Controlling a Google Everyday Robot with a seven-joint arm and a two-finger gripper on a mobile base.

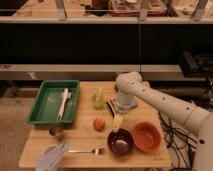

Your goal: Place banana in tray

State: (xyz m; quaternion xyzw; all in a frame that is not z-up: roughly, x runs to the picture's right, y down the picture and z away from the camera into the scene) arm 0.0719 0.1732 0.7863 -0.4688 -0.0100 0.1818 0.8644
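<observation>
The banana is a small yellow tapered piece lying on the wooden table, its lower end at the rim of the dark maroon bowl. The green tray sits at the table's left and holds a white utensil. My gripper is at the end of the white arm, just above the banana in the picture and right of the small green cup. I cannot tell whether it touches the banana.
An orange fruit lies mid-table. An orange bowl stands right of the maroon bowl. A small metal cup, a grey cloth and a fork lie at the front left. Shelving runs behind the table.
</observation>
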